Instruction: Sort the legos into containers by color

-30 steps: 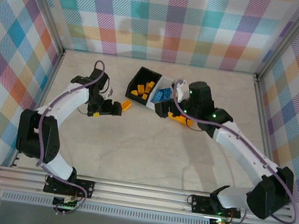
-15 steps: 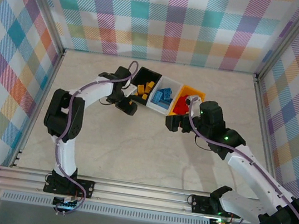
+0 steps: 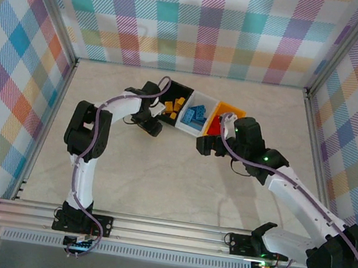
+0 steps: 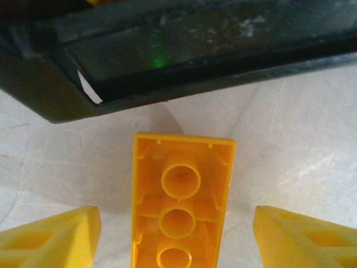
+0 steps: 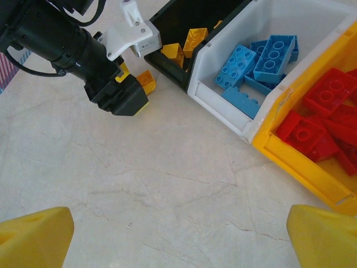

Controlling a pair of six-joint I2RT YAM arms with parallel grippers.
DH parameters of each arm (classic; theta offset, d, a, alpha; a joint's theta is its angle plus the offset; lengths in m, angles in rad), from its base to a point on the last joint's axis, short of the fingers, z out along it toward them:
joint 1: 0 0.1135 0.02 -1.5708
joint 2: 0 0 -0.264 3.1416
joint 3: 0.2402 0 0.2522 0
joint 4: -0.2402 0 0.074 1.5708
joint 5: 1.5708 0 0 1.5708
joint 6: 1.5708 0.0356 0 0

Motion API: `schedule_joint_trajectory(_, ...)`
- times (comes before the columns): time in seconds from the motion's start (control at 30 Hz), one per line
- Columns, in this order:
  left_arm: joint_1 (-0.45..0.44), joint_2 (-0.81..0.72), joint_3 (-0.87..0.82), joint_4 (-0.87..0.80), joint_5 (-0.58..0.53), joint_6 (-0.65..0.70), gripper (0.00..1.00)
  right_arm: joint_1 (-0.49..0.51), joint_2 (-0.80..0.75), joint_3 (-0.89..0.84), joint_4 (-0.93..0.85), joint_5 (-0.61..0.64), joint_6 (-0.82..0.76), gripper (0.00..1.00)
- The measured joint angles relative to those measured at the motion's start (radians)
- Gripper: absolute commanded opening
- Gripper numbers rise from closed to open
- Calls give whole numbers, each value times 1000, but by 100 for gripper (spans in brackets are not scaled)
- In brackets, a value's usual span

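We see the right arm (image 3: 298,195) stretch from its near-right base far and left across the pale marbled table (image 3: 158,185). The left arm (image 3: 81,160) rises from the near left, folds at the elbow and reaches right. Plaid cloth walls (image 3: 209,24) in a metal frame (image 3: 194,76) close in the table. Three bins stand touching in a row at the far middle. The black bin (image 5: 175,75) on the left holds yellow bricks (image 5: 192,40), the white bin (image 5: 220,106) in the middle holds blue bricks (image 5: 262,58), and the yellow-orange bin (image 5: 304,170) on the right holds red bricks (image 5: 318,117). The right hand (image 5: 178,223) is spread wide over bare table just near of the bins, pinching nothing. The left hand (image 4: 177,229) is spread too, at the black bin's near-left corner. One yellow brick (image 4: 181,190), underside up, sits between its fingers (image 4: 56,240) with a gap on each side, just short of the bin's wall.
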Motion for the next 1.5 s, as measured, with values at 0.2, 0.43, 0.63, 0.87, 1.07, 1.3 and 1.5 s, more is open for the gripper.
schedule_joint_trajectory(0.2, 0, 11, 0, -1, 5, -3, 44, 0, 19, 0, 4, -4, 5, 96)
schedule_joint_trajectory(0.43, 2, 13, 5, -6, 12, -8, 22, 0, 35, 6, 12, -10, 18, 96)
schedule_joint_trajectory(0.63, 2, 15, 8, -10, 18, -10, 18, 0, 35, 6, 12, -14, 19, 97)
schedule_joint_trajectory(0.87, 2, 15, 8, -12, 18, -12, 19, 0, 35, 6, 12, -16, 19, 98)
schedule_joint_trajectory(1.07, 2, 6, -1, -27, 34, -20, 19, 0, 29, -3, 31, -15, 26, 98)
schedule_joint_trajectory(1.3, -9, -67, -97, -47, 56, -44, 20, 0, 21, -37, 46, -15, 30, 98)
schedule_joint_trajectory(1.5, -42, -141, -178, -56, 77, -70, 20, 0, 14, -74, 78, -14, 57, 99)
